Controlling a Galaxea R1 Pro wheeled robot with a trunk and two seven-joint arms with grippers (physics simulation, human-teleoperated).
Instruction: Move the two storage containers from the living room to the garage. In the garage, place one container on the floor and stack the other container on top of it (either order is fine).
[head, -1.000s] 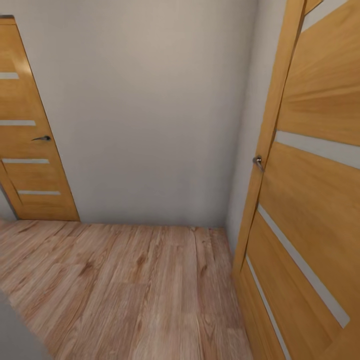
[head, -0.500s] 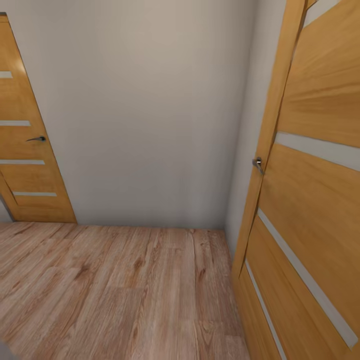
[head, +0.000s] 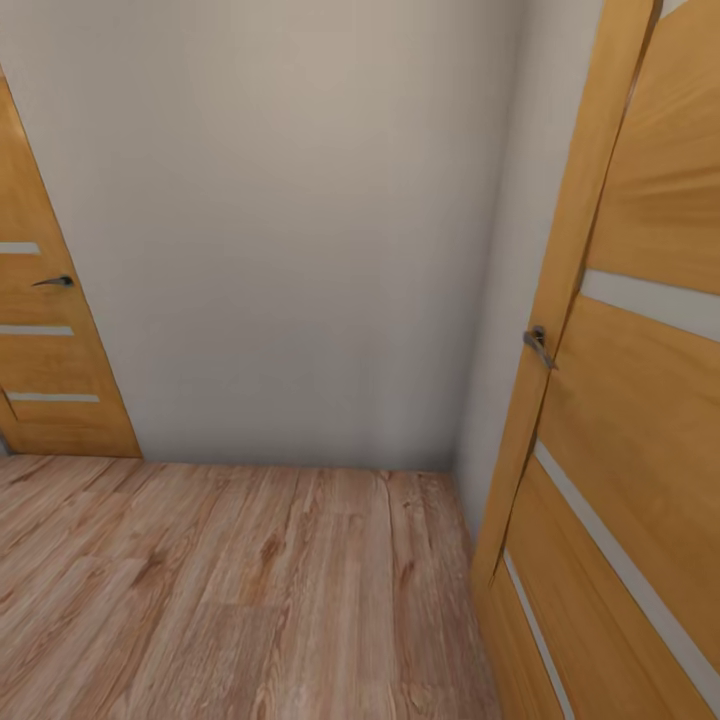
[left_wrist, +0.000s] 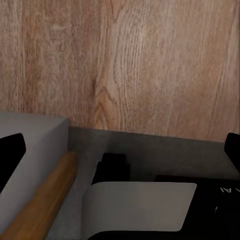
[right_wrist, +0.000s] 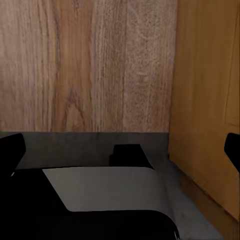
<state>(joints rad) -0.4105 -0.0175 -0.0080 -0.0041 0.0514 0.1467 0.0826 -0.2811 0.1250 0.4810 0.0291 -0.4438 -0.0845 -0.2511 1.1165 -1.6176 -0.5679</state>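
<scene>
En route: orange-brown wooden door w/ glass slits (head: 640, 420) at 3 o'clock, both grippers' finger gap can't tell; thin-walled bins prob. light, flexy—grab rims.

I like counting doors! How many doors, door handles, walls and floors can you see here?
Orange-brown wooden doors with pale glass slits: 2, one far left, one near right
Dark metal lever door handles: 2, left, right
Plain white walls: 2, back, right side
Light wood-plank floor: 1
Total: 7
</scene>
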